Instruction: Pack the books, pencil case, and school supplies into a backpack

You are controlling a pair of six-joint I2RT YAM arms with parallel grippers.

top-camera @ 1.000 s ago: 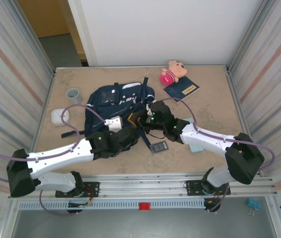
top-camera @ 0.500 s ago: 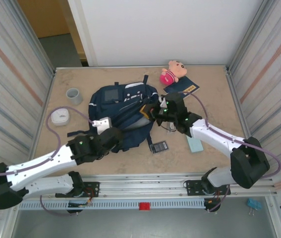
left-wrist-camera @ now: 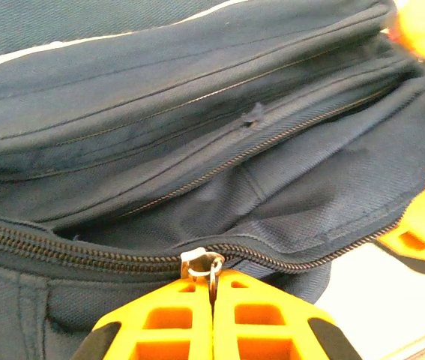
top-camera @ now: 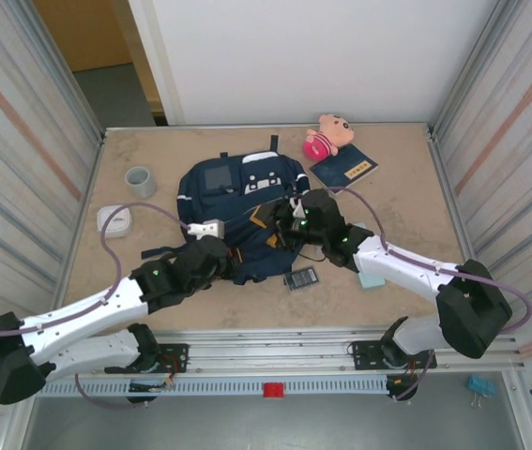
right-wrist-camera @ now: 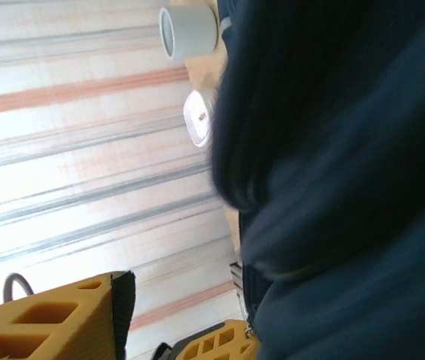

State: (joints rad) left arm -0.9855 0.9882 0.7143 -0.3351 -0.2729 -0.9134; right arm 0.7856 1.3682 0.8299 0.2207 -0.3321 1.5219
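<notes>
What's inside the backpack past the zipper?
Only folded navy fabric shows behind the zipper pull pinched by the left end effector. An overhanging flap of the backpack covers the deeper interior.

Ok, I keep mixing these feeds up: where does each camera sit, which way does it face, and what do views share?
Top external: above and behind the bases, looking down on the table; left arm and right arm at the backpack.
Left wrist: on the left arm, facing the zip; left jaws shut on the zip pull.
Right wrist: on the right arm, looking past backpack fabric towards the cup; right jaws apart.
Shared: cup in top external and right wrist.
</notes>
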